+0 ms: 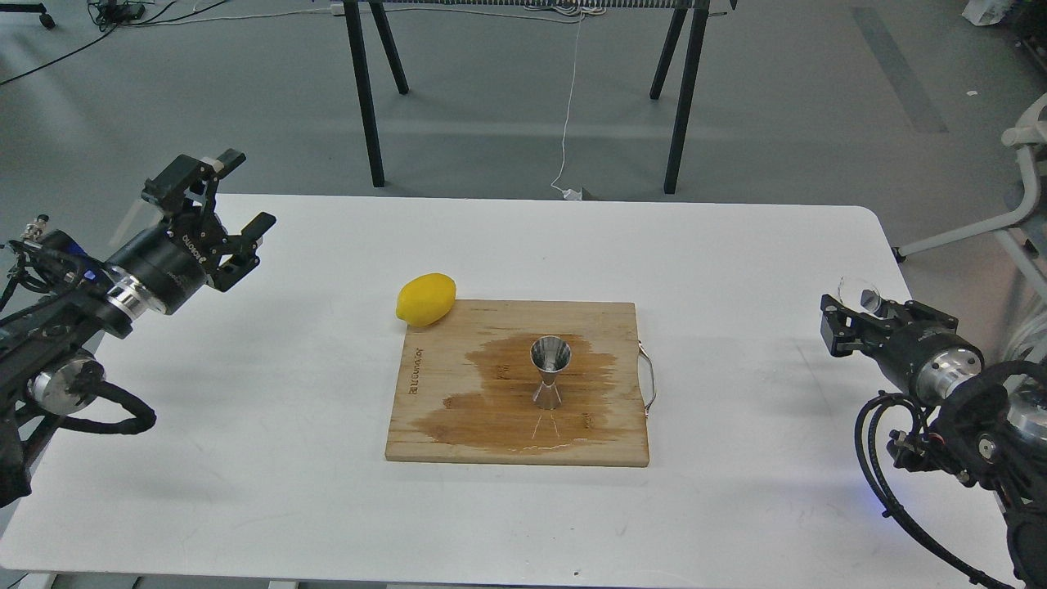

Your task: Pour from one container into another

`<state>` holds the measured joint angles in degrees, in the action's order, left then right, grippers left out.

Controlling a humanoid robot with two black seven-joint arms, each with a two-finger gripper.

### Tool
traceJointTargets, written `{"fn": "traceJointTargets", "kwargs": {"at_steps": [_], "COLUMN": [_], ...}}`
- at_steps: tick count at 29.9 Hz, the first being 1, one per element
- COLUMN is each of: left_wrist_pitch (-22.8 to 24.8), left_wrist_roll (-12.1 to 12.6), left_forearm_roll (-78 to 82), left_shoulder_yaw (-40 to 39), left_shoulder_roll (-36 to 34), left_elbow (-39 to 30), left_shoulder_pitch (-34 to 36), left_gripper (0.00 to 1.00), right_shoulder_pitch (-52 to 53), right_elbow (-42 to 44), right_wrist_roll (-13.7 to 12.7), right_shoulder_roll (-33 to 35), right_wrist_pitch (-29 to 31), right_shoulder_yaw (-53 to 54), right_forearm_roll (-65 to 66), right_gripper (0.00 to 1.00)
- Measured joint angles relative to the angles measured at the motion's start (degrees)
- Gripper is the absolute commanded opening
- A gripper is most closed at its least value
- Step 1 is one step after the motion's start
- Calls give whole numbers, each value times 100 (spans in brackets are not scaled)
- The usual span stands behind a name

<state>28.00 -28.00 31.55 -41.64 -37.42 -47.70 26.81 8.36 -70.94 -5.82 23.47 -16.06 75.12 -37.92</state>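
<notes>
The steel jigger (550,378) stands upright near the middle of a wooden cutting board (425,425), inside a dark wet stain. The small clear glass cup (859,292) is far from it, at the table's right edge, held in my right gripper (852,315), whose dark fingers are shut around it. The cup looks roughly upright; whether it holds anything cannot be told. My left gripper (248,190) hovers over the table's far left with its fingers spread open and nothing between them.
A yellow lemon (425,298) lies against the board's far left corner. A thin metal handle (649,380) sticks out from the board's right side. The white table (736,507) carries nothing else. Black trestle legs (364,90) stand behind it.
</notes>
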Motion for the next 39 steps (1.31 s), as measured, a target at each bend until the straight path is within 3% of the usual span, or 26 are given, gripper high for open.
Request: {"fn": "traceJointTargets", "kwargs": {"at_steps": [7, 24, 39], "left_wrist_pitch": [0, 0, 0], "left_wrist_roll": [0, 0, 0], "left_forearm_roll": [0, 0, 9], "left_shoulder_yaw": [4, 15, 16], "left_shoulder_roll": [53, 55, 111], "left_elbow": [-1, 6, 5], "left_shoulder_pitch": [-8, -25, -26], "left_gripper": [99, 99, 99], "right_shoulder_pitch": [-39, 22, 194], "right_elbow": [545, 813, 846], "right_wrist_roll": [-11, -24, -24], "right_shoulder_roll": [-178, -392, -430], "right_wrist_pitch": [-11, -152, -185], "right_shoulder_yaw": [-56, -454, -622], "right_forearm_roll": [-3, 38, 48], "right_gripper": [33, 35, 60]}}
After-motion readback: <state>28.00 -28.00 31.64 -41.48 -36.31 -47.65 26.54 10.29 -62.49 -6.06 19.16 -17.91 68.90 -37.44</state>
